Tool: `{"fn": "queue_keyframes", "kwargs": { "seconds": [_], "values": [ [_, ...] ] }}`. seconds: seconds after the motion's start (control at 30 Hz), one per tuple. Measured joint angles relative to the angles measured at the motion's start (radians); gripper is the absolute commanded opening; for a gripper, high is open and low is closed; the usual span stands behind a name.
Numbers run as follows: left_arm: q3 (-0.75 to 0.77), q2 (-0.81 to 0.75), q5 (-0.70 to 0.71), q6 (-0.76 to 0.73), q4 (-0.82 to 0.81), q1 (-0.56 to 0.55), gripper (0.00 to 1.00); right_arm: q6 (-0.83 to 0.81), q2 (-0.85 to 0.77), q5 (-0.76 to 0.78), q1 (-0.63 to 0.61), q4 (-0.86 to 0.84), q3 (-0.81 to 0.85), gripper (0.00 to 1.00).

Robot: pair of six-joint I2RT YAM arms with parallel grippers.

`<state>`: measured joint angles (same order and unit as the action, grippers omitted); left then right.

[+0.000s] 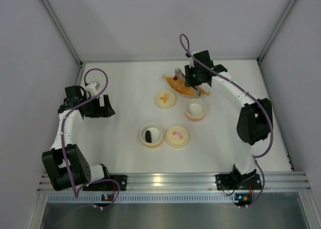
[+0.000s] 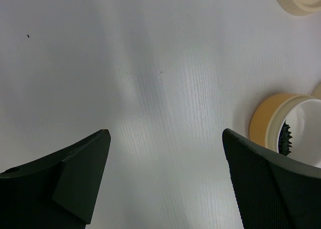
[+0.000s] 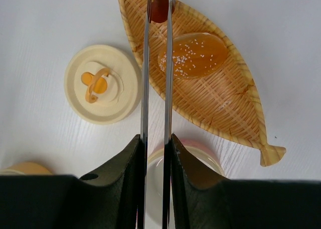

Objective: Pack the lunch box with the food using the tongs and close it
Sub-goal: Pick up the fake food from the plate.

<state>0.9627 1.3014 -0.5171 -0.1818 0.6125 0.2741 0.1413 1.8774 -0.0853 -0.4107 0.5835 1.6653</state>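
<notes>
My right gripper is shut on the grey tongs, squeezing their two arms nearly parallel. The tong tips flank a dark red food piece at the far end of the woven boat-shaped dish. An orange-brown lump lies in that dish just right of the tongs. A black ridged piece sits in one round lunch box bowl. My left gripper hangs open over bare table at the left.
An empty pink-based bowl stands beside the dish. A cream lid with a yellow motif lies left of the dish. A lid with a pink motif lies beside the black-food bowl. Enclosure walls ring the table.
</notes>
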Motion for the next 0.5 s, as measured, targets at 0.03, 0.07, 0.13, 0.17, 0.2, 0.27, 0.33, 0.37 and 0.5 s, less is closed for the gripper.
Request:
{"fn": "queue_keyframes", "kwargs": {
  "seconds": [0.03, 0.07, 0.13, 0.17, 0.2, 0.27, 0.33, 0.37, 0.5],
  "values": [
    [0.000, 0.000, 0.000, 0.000, 0.000, 0.000, 0.98, -0.002, -0.005, -0.001, 0.002, 0.000, -0.005, 0.00],
    [0.000, 0.000, 0.000, 0.000, 0.000, 0.000, 0.98, -0.005, -0.010, -0.002, 0.003, 0.001, -0.009, 0.00],
    [0.000, 0.000, 0.000, 0.000, 0.000, 0.000, 0.98, -0.014, -0.022, -0.006, 0.003, 0.001, -0.018, 0.00],
    [0.000, 0.000, 0.000, 0.000, 0.000, 0.000, 0.98, -0.018, -0.032, -0.009, 0.003, 0.002, -0.025, 0.00],
    [0.000, 0.000, 0.000, 0.000, 0.000, 0.000, 0.98, -0.024, -0.043, -0.013, 0.004, 0.003, -0.032, 0.00],
    [0.000, 0.000, 0.000, 0.000, 0.000, 0.000, 0.98, -0.039, -0.079, -0.022, 0.004, 0.006, -0.056, 0.00],
    [0.000, 0.000, -0.001, 0.000, 0.000, 0.000, 0.98, -0.055, -0.124, -0.034, 0.004, 0.014, -0.077, 0.00],
    [0.000, 0.000, -0.001, 0.000, 0.000, 0.000, 0.98, -0.064, -0.148, -0.042, 0.004, 0.017, -0.087, 0.00],
    [0.000, 0.000, -0.003, 0.000, 0.001, 0.000, 0.98, -0.097, -0.247, -0.086, 0.004, 0.030, -0.108, 0.00]
  ]
}}
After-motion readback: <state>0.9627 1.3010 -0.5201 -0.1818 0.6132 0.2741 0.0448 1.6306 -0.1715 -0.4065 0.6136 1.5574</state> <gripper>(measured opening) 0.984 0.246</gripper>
